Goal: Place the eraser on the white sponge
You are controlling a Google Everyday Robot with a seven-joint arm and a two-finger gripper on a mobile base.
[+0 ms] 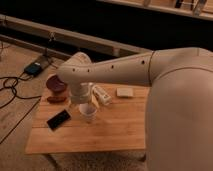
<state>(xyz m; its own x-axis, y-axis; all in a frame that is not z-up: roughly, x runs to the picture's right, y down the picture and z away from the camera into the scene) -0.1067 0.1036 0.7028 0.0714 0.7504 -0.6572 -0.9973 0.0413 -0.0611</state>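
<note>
Looking down at a low wooden table standing on a pale floor, with the robot's big white arm reaching in from the right and bending downward over the table's left half. Finding the gripper pointing down at the end of that arm, hanging just above a white cup, with the jaws standing wide and holding nothing. Seeing the eraser lying flat on the wood near the front-left corner, left of the cup and apart from it, turned at a slant to the table's edge. Spotting the white sponge lying flat toward the back of the table, right of the gripper and well apart from the eraser, with the cup and a white-and-yellow printed packet sitting between the two. Noting the packet lying just beside the wrist, on its right. Making out a reddish-brown lump at the back-left corner, partly hidden by the arm. Catching dark cables trailing across the floor on the left, near a small blue box.
</note>
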